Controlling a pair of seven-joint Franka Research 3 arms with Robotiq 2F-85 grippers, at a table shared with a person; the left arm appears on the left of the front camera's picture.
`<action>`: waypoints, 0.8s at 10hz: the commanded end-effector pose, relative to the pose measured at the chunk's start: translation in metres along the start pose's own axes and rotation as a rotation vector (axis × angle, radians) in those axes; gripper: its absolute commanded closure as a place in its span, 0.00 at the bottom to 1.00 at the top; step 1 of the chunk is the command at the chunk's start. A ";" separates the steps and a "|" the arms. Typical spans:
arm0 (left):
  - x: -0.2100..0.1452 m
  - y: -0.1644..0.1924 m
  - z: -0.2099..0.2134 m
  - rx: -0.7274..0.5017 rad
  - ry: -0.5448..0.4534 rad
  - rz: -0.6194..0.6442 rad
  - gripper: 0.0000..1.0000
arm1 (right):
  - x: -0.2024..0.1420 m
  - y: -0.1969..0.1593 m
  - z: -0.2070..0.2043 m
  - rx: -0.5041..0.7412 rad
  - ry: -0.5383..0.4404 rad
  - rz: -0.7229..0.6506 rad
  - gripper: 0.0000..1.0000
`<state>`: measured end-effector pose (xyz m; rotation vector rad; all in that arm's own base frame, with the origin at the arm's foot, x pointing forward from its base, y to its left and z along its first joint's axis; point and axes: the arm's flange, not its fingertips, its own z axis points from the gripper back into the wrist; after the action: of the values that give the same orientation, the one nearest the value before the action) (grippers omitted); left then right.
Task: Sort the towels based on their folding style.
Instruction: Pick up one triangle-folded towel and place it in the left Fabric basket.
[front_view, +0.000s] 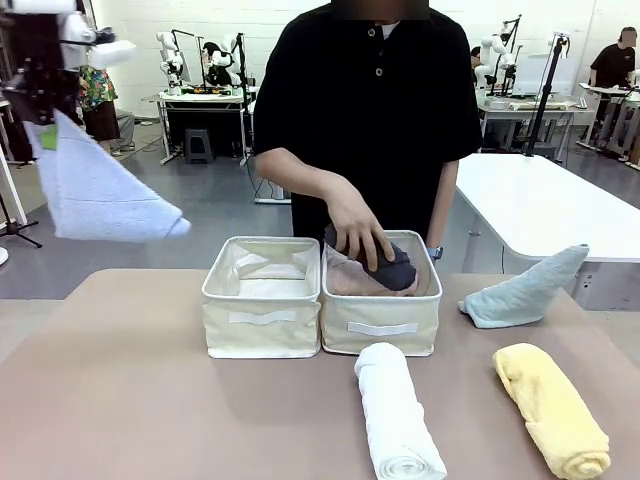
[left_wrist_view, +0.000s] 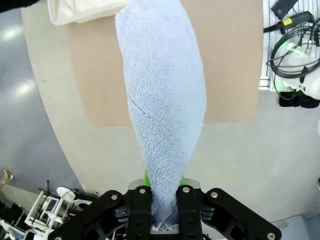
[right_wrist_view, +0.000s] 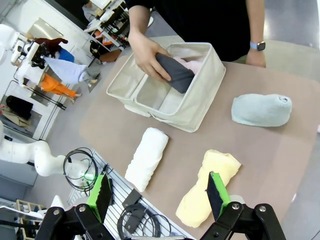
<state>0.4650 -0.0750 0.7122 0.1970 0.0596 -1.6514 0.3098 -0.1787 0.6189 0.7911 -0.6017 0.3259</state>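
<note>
Six towels show: the lavender-blue wedge (left_wrist_view: 165, 100) hangs as a long tapering fold in the air by the left end of the surface (front_view: 150, 400), its tip pinched in the closed left hand (left_wrist_view: 162, 192). The dark grey roll (front_view: 395, 272) is held by the pink towel (front_view: 350, 278) in the right bin (front_view: 380, 325), in a person's hand (front_view: 358, 235). The white roll (front_view: 398, 410) and yellow roll (front_view: 550, 405) lie in front of the bins, the pale teal wedge (front_view: 525, 290) further back. The right hand (right_wrist_view: 159, 195) hovers spread open above them

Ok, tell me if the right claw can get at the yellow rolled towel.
Probably yes: the right claw is open and the yellow rolled towel lies uncovered just ahead of it.
</note>
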 end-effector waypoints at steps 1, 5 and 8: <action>0.033 0.035 0.016 -0.043 0.025 0.002 0.84 | 0.002 -0.001 0.001 0.027 -0.020 0.018 0.00; 0.046 0.055 0.015 -0.098 0.026 0.002 0.84 | 0.002 -0.001 0.001 0.027 -0.020 0.018 0.00; 0.054 0.051 -0.001 -0.087 0.012 -0.019 0.84 | 0.002 -0.001 0.001 0.027 -0.020 0.018 0.00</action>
<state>0.5126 -0.1271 0.7066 0.1336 0.1574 -1.6525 0.3103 -0.1781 0.6198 0.7992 -0.6085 0.3256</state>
